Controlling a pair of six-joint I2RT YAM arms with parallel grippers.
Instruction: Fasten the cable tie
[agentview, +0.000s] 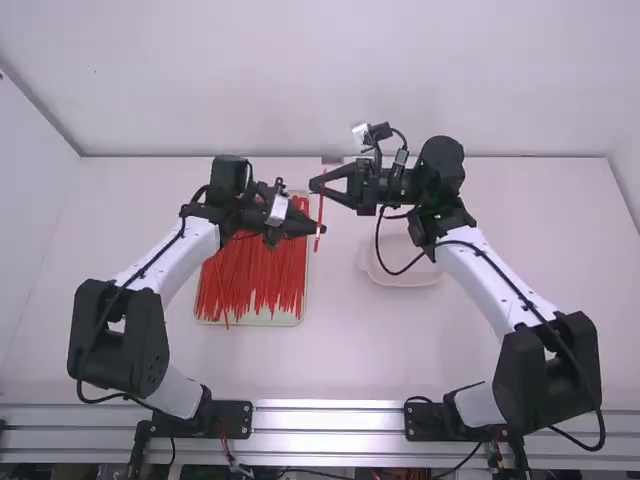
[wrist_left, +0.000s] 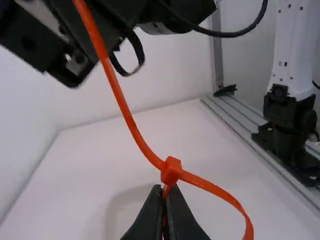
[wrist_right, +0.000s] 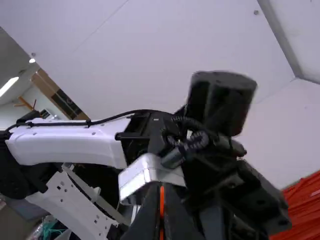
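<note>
An orange cable tie (agentview: 318, 214) hangs upright above the table, between the two grippers. My left gripper (agentview: 307, 229) is shut on it just under its square head (wrist_left: 171, 169), and its own fingers (wrist_left: 150, 215) pinch the strap. From the head the strap (wrist_left: 120, 105) runs up to my right gripper (agentview: 317, 184), which is shut on the upper end. In the right wrist view, a strip of orange (wrist_right: 161, 197) shows between the closed fingers. A loose tail (wrist_left: 235, 205) curves away from the head.
A flat tray (agentview: 304, 300) heaped with dozens of spare red ties (agentview: 250, 275) lies under the left arm. A white shallow bowl (agentview: 400, 272) sits beneath the right arm. Aluminium rails (agentview: 320, 415) edge the table's near side.
</note>
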